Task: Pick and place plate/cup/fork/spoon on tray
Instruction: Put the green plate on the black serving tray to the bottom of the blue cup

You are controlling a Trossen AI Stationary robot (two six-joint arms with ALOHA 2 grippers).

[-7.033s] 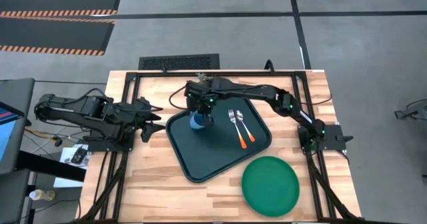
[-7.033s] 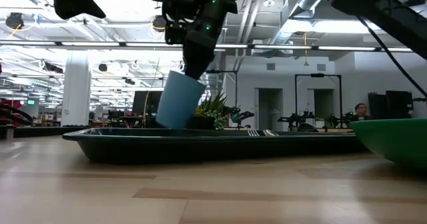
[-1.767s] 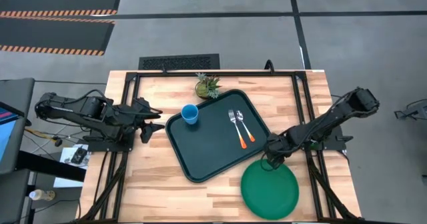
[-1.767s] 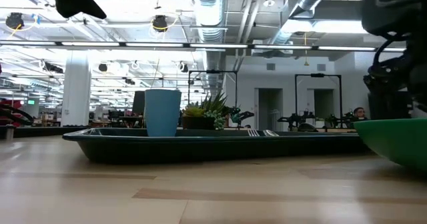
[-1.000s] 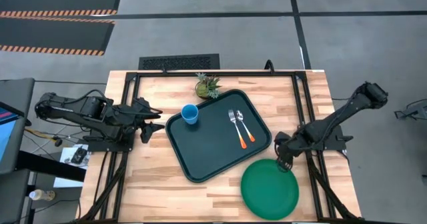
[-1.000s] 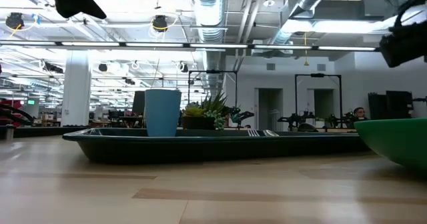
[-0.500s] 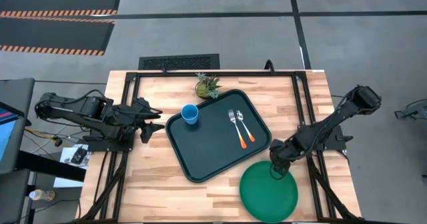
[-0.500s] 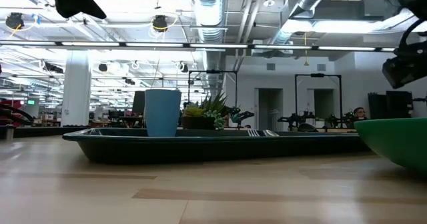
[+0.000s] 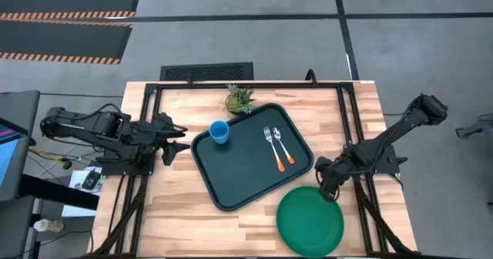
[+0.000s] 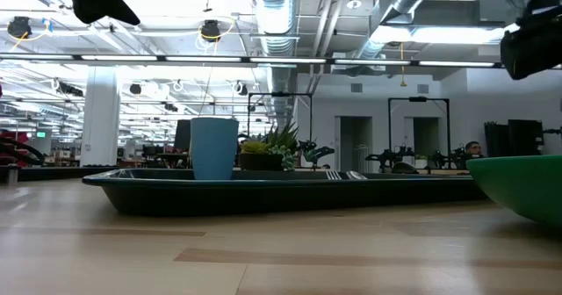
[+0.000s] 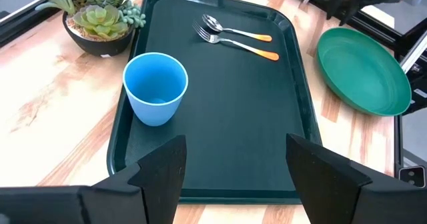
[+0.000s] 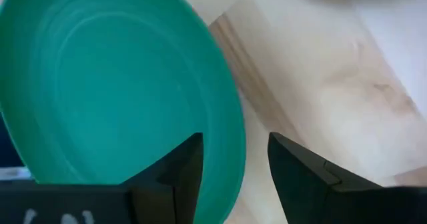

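The dark tray lies mid-table. On it stand the light-blue cup, upright at its far left corner, and the fork and spoon, side by side at the right. The green plate rests on the wood near the tray's near right corner. My right gripper hovers open above the plate's far rim, one finger on each side of the rim line; it is only a little above the plate. My left gripper waits open left of the tray.
A small potted succulent stands just beyond the tray's far edge. Black frame rails run along the table's left, far and right sides. Bare wood lies near and left of the tray.
My right gripper set the cup down on the tray, then moved toward the near right to the plate's far rim. The fork, spoon and tray have stayed put.
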